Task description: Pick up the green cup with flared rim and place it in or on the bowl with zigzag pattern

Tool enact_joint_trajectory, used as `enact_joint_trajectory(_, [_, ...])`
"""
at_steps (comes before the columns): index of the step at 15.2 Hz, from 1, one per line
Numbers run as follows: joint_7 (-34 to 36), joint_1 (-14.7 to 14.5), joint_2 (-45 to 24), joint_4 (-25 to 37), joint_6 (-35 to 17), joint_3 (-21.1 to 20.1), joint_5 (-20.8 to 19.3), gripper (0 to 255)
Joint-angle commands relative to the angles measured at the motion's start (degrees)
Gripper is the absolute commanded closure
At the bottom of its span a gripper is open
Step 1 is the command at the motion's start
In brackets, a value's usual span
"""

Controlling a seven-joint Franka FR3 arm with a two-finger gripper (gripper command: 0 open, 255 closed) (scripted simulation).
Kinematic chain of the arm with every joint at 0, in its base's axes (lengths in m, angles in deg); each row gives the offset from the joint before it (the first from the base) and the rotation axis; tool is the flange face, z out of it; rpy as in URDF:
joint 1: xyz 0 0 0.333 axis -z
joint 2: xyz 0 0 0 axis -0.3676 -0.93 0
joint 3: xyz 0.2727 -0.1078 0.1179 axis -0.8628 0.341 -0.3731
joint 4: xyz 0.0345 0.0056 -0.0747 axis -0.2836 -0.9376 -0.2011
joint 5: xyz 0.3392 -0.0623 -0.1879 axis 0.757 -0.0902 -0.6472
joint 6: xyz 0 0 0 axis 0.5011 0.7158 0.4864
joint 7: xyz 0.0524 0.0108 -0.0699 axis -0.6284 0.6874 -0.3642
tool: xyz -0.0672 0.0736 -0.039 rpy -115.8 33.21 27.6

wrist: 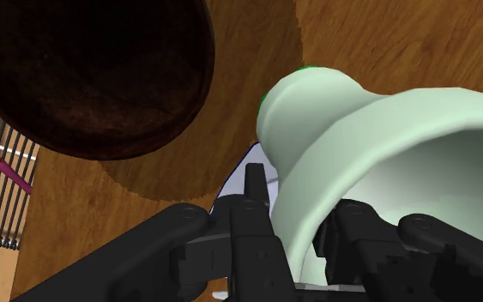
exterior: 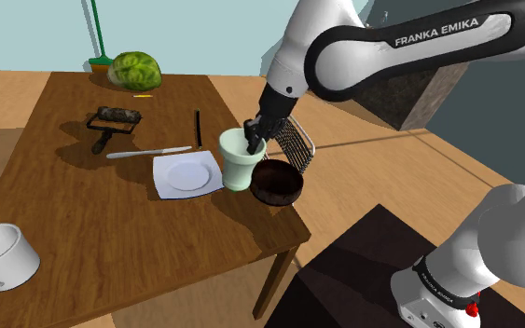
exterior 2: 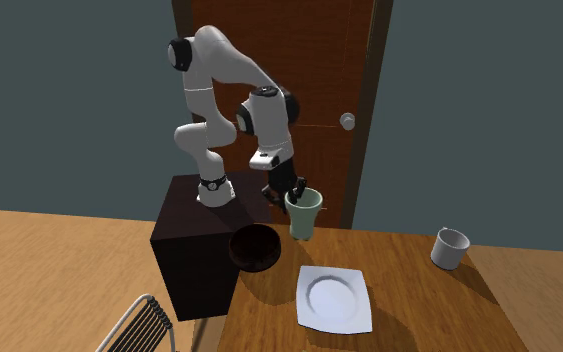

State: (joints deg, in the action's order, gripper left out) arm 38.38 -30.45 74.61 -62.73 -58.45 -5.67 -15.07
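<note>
Shoulder view: "FRANKA EMIKA" on the white arm (exterior: 419,47), hand (exterior: 254,143) pinching rim of pale green cup (exterior: 239,170).

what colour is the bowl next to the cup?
The bowl is dark brown, almost black; clearest in the wrist view.

Bent arm (exterior: 409,42), gripper (exterior: 254,141) tight on cup (exterior: 240,170) rim
</note>
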Motion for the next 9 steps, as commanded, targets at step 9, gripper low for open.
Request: enact_joint_trajectory(9, [-1.15,0.60,3.40,3.87,7.34,1.23,0.58,255])
